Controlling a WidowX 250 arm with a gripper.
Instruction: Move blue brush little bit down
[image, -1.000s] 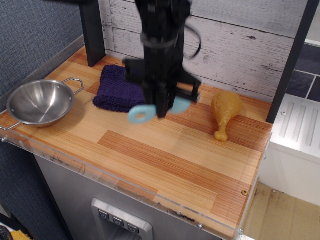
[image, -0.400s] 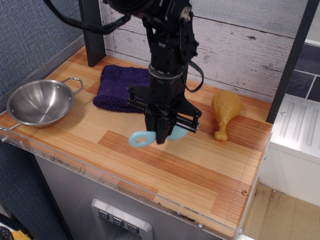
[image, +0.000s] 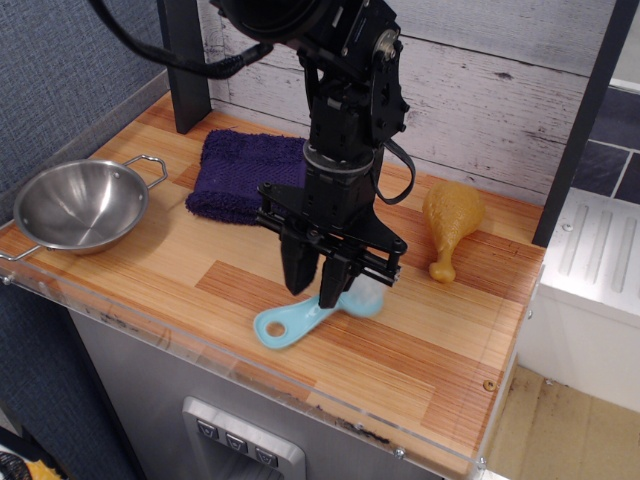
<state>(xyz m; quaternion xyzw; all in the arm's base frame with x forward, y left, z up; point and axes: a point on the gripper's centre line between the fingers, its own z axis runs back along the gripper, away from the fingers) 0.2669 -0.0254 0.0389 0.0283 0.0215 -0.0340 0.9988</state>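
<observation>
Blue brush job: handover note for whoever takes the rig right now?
Gripper: low over the counter, fingers straddling the blue brush; whether they still clamp it can't be told.
Brush: lying on the wooden counter near the front edge, ring end toward the front-left, well below the purple cloth.
Done: brush appears placed at the lower spot.
Left: confirm release, lift the arm clear.

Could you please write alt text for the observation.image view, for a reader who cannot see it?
A black robot gripper reaches down onto a blue brush lying on a wooden counter. Behind sit a purple cloth, a steel bowl and a toy chicken drumstick.
</observation>
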